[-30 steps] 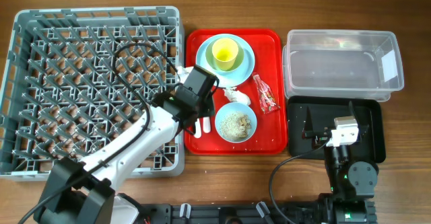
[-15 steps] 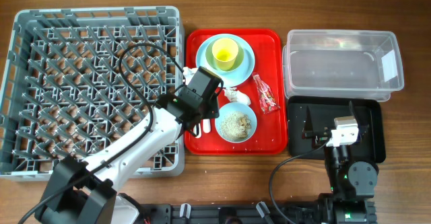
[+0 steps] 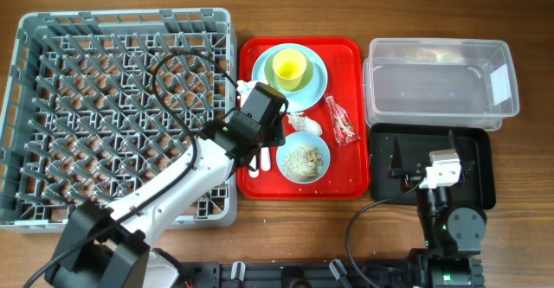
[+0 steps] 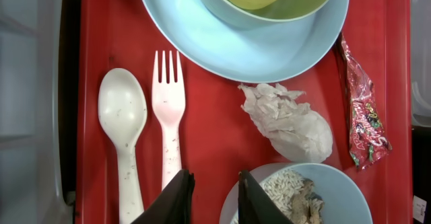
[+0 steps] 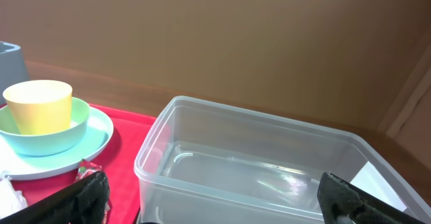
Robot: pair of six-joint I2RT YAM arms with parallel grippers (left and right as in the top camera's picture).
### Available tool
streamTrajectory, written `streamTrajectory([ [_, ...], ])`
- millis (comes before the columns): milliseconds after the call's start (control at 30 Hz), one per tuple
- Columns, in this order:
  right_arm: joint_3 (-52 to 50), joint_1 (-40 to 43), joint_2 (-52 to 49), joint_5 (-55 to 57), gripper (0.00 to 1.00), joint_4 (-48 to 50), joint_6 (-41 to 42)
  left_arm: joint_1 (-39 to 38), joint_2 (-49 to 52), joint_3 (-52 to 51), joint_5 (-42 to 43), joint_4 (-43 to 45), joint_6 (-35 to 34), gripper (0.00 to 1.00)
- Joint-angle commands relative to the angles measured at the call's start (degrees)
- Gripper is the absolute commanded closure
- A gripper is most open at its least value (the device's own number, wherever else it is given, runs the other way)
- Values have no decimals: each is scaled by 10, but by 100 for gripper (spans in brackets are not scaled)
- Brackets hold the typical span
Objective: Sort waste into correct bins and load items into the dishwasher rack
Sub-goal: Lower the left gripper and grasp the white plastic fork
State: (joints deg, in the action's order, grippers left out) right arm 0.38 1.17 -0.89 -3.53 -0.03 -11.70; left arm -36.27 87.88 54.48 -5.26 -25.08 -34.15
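On the red tray (image 3: pixel 346 180) a light blue plate (image 4: pixel 222 49) holds a small bowl (image 4: pixel 303 9) with the yellow-green cup (image 3: pixel 289 66) in it. The white spoon (image 4: pixel 122 116) and fork (image 4: pixel 167 109) lie left. The crumpled tissue (image 4: pixel 289 120) and red wrapper (image 4: pixel 363 109) lie right. A second blue bowl (image 3: pixel 303 160) holds rice scraps (image 4: pixel 286 187). My left gripper (image 4: pixel 212 194) is narrowly open, one finger over the tray, the other over this bowl's left rim. My right gripper (image 5: pixel 215 200) is wide open and empty over the black tray (image 3: pixel 480 163), facing the clear tub (image 5: pixel 256 157).
The grey dishwasher rack (image 3: pixel 112 106) fills the left of the table, touching the red tray's left edge. The clear tub (image 3: pixel 437 80) stands at the back right, directly behind the black tray. My left arm reaches across the rack's front right corner.
My left gripper has shifted slightly right and forward over the red tray, toward the rice bowl. The right arm has not moved.
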Motion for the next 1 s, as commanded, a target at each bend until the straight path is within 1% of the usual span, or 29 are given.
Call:
streamTrajectory([
  [0, -1, -2, 3, 7, 0, 1, -2, -2, 6, -4, -7, -11, 3, 81],
  [33, -1, -2, 3, 7, 0, 1, -2, -3, 7, -5, -8, -14, 3, 95],
  [100, -1, -2, 3, 7, 0, 1, -2, -3, 16, -13, -1, 5, 3, 96],
  [233, -1, -2, 3, 7, 0, 1, -2, -5, 47, -13, -2, 1, 3, 96],
  [300, -1, -2, 3, 7, 0, 1, -2, -6, 59, -13, -7, 1, 3, 95],
  [333, -1, -2, 3, 7, 0, 1, -2, -6, 75, -13, -24, 3, 3, 93],
  [433, -1, -2, 3, 7, 0, 1, -2, -6, 95, -13, -36, 11, 3, 82],
  [500, -1, -2, 3, 7, 0, 1, -2, -6, 105, -13, -36, 14, 3, 79],
  [700, -1, -2, 3, 7, 0, 1, -2, -6, 132, -13, -63, 38, 3, 78],
  [967, -1, -2, 3, 7, 0, 1, -2, -6, 145, -14, -63, 49, 3, 81],
])
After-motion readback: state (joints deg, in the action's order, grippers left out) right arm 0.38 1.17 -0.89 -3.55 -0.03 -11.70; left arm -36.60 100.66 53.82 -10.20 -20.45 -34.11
